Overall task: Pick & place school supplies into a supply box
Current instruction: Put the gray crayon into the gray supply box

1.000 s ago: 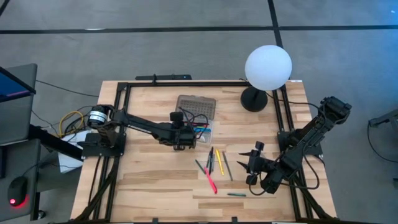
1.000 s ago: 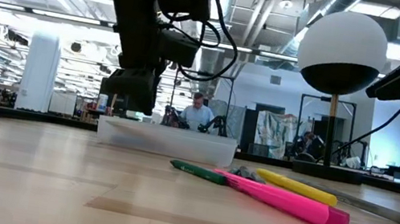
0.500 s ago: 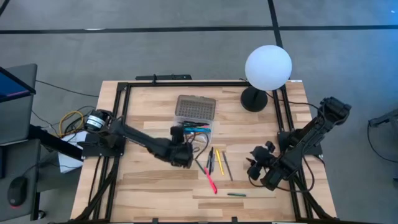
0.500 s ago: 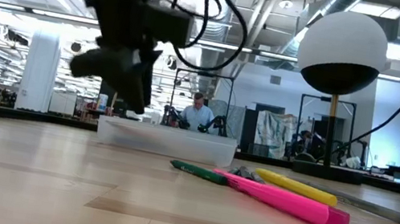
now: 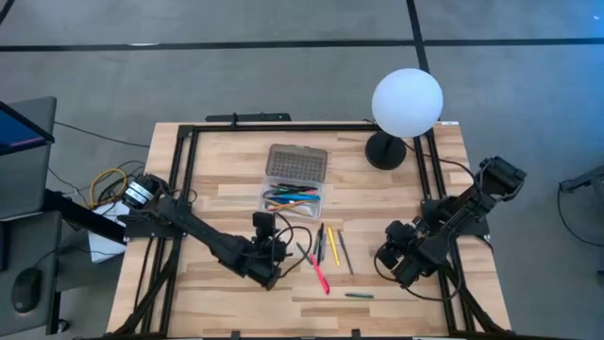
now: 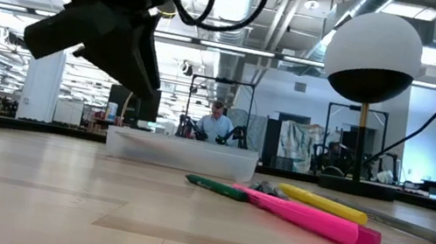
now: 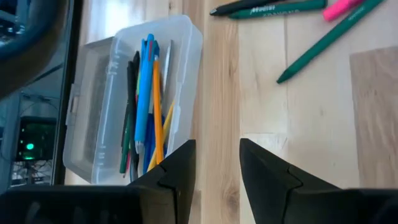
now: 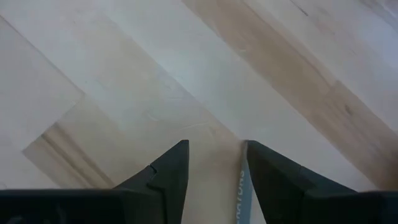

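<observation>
From above, the left end effector (image 5: pixel 267 260) had pulled back from the supply box (image 5: pixel 293 185) toward the near side of the table (image 5: pixel 217 293); a second earlier it had hung right at the box's near edge. Its fingers stood apart with nothing between them. The box lay open near the middle of the table, its dotted grey lid folded away and several pens inside. Loose school supplies (image 5: pixel 326 247) lay just beside it: a pink marker (image 5: pixel 320 275), a yellow pen (image 5: pixel 333 246), dark pens, and one green pen (image 5: pixel 359 295) farther toward the near edge. The right end effector (image 5: pixel 394 253) had drawn in closer to its own arm at the right side.

At table height, the left end effector (image 6: pixel 117 34) loomed larger and nearer than before, above the table. The supply box (image 6: pixel 181 151) sat behind it, with the pink marker (image 6: pixel 313 219), yellow pen (image 6: pixel 324 204) and a green pen (image 6: pixel 218 188) in front.

The left wrist view showed spread fingers (image 7: pixel 177 171), empty, with the filled supply box (image 7: pixel 134 99) beyond.

The right wrist view showed its fingers (image 8: pixel 171 168) apart over the table, a grey-green pen (image 8: pixel 239 190) lying between them, not gripped.
</observation>
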